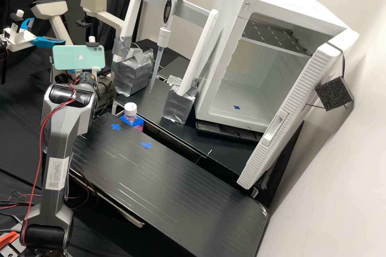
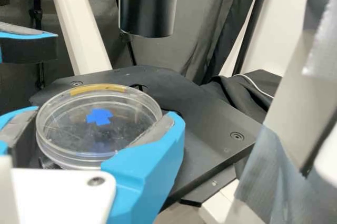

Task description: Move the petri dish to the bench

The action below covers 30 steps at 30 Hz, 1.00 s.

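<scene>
The clear, round plastic petri dish [image 2: 99,129] sits clamped between the two bright blue fingers of the white gripper [image 2: 104,113], a grey pad against either side of its rim; a blue cross-shaped mark [image 2: 99,116] shows within the dish's outline; the dish is over the flat black stage plate [image 2: 210,124] of the cream microscope [image 1: 49,8], though I cannot tell whether its base touches the plate; a thick black cylinder [image 2: 148,3] hangs above the plate, apart from the dish; in the high view the dark grey arm [image 1: 60,140] rises beside the bench, with a pale green phone [image 1: 78,57] near its upper end; the black rectangular bench [image 1: 193,192] bears two blue tape crosses, one [image 1: 116,127] nearer the arm than the other [image 1: 146,145]; just beside the bench's edge stands a white-capped bottle [image 1: 130,111]; beyond it, a white pipette [image 1: 164,34] hangs upright, tip down, in a white frame [image 1: 201,52] whose feet are wrapped in silver tape; next to that frame is a white box-shaped incubator [image 1: 221,60], its ribbed door [image 1: 289,108] swung open, a blue tape cross [image 1: 237,107] on its floor
</scene>
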Tool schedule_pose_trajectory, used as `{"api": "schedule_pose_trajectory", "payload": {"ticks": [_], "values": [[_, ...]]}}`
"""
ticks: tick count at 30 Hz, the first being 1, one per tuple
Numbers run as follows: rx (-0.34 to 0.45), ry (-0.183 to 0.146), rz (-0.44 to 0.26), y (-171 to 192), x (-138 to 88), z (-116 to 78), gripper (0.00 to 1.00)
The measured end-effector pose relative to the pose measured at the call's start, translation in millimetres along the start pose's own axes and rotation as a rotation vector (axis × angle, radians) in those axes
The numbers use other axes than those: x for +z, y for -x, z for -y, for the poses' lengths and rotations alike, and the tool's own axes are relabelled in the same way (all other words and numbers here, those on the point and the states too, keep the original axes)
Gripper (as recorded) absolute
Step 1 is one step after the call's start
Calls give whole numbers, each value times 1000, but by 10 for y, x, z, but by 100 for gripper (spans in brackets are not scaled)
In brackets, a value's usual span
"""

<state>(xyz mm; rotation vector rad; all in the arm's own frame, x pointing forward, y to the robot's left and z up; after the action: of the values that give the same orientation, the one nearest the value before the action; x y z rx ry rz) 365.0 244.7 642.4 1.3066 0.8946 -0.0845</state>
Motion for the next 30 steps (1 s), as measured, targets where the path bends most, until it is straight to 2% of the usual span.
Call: {"api": "schedule_pose_trajectory", "payload": {"ticks": [13,15,26,30], "values": [[-4,0,4,146,-29,11,0],[-7,11,7,192,-39,14,0],[15,-5,-16,474,-190,13,0],[49,19,-41,678,-261,-5,0]]}}
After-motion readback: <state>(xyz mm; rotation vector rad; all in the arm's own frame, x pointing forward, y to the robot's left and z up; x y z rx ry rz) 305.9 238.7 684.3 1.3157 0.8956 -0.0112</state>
